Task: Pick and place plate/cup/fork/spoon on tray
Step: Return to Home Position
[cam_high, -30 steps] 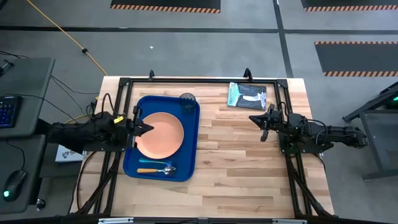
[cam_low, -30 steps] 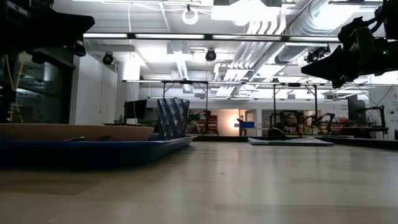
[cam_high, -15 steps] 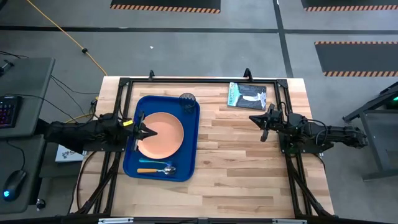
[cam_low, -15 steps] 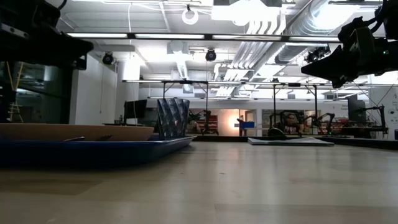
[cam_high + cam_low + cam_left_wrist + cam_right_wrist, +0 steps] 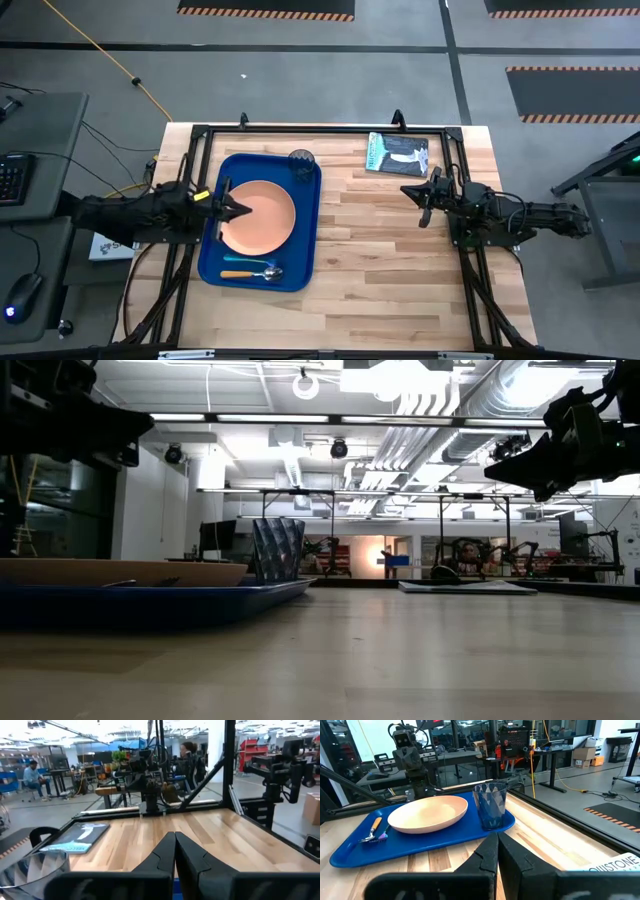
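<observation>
The dark-blue tray (image 5: 308, 215) lies on the table's left half. On it rest the peach plate (image 5: 258, 216), the dark see-through cup (image 5: 302, 163) upright at its far right corner, and near its front edge the light-blue fork (image 5: 243, 260) beside the orange-handled spoon (image 5: 252, 273). My left gripper (image 5: 244, 210) hangs shut and level in the air above the plate's left rim. My right gripper (image 5: 408, 189) hangs shut and level over the table's right half, pointing at the tray (image 5: 420, 844), plate (image 5: 428, 813) and cup (image 5: 490, 805). Neither holds anything.
A flat teal-and-black packet (image 5: 397, 153) lies at the table's far right, also visible in the left wrist view as the packet (image 5: 75, 838). Black frame rails run along the table's left, far and right edges. Bare wood lies between the tray and the right arm.
My left gripper has tipped its fingers a little downward, to level, above the plate's left rim, and has stayed shut. The right arm and the things on the tray have kept still.
</observation>
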Action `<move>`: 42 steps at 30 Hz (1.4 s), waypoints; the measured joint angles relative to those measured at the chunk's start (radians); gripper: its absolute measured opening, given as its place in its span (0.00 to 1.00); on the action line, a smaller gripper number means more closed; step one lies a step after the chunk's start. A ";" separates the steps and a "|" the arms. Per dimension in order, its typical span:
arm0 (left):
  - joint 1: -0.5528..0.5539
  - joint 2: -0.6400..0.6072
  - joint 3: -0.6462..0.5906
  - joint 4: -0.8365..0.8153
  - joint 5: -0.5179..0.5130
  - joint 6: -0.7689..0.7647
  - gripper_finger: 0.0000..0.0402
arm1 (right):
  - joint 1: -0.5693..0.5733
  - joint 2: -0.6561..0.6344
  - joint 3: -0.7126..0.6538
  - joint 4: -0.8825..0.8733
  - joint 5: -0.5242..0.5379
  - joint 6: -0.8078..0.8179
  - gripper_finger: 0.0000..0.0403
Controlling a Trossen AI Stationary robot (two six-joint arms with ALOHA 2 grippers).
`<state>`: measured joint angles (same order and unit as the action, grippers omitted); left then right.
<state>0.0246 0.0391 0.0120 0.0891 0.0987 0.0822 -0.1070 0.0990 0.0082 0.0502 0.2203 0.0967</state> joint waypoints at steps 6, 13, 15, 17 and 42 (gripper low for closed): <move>0.000 -0.035 0.000 -0.005 -0.038 -0.018 0.00 | 0.000 0.000 0.000 0.000 0.000 0.000 0.01; 0.000 -0.035 0.001 -0.015 -0.051 -0.028 0.00 | 0.000 0.000 0.000 0.000 0.000 0.000 0.01; 0.000 -0.035 0.001 -0.017 -0.036 -0.036 0.00 | 0.000 0.000 0.000 0.000 0.000 0.000 0.01; 0.000 -0.035 0.001 -0.017 -0.026 -0.045 0.00 | 0.000 0.000 0.000 0.000 0.000 0.000 0.01; 0.000 -0.026 0.000 -0.068 -0.034 -0.045 0.00 | 0.000 0.000 0.000 0.000 0.000 0.000 0.01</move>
<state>0.0246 0.0128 0.0124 0.0216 0.0643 0.0368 -0.1066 0.0986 0.0082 0.0502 0.2203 0.0964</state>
